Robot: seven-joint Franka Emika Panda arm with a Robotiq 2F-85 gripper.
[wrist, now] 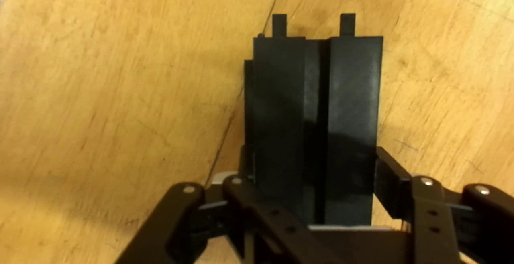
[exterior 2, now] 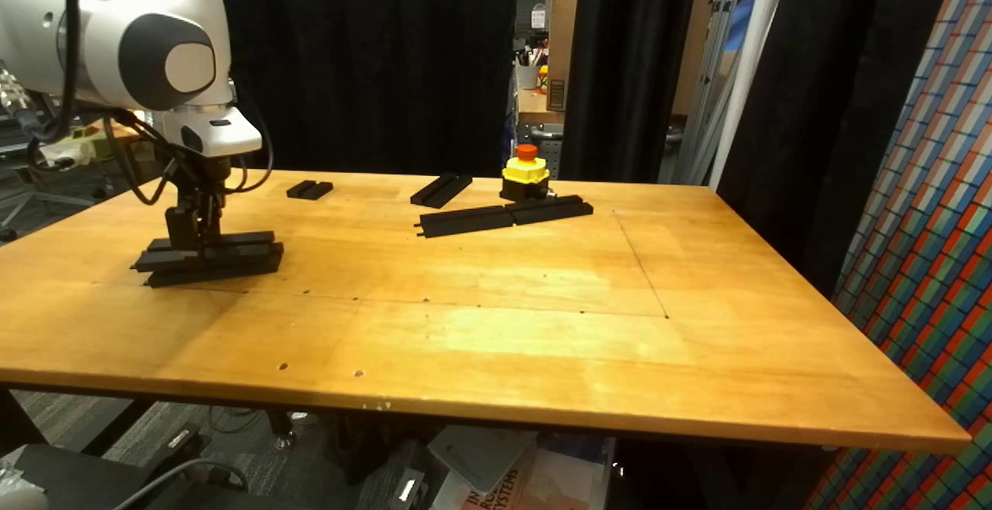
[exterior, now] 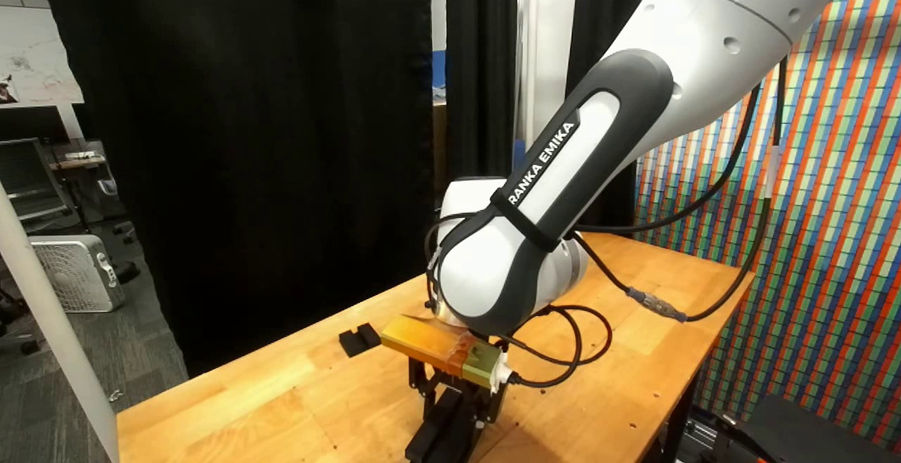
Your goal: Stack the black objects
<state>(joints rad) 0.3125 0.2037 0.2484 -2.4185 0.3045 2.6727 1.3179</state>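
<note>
Wooden tabletop point(exterior 2: 504, 347), black cloth curtains point(exterior: 239, 132) behind, multicoloured checkered panel point(exterior: 816, 203) alongside. White-and-grey robot arm point(exterior: 605, 115) reads "RANKA EMIKA", black strap point(exterior: 524, 220) beside the R; pale printed sheet point(exterior 2: 504, 491) below, cut off, shows "SYSTEMS". Black two-finger gripper point(wrist: 313, 167) clamped on long grooved black block point(wrist: 315, 111), over second black block point(exterior 2: 229, 271), mostly hidden in wrist view; contact unclear. Other black blocks point(exterior 2: 469, 221) lie well apart.

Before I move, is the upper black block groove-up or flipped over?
Groove-up: the wrist view looks into the open groove along the top of the upper black block.
</note>
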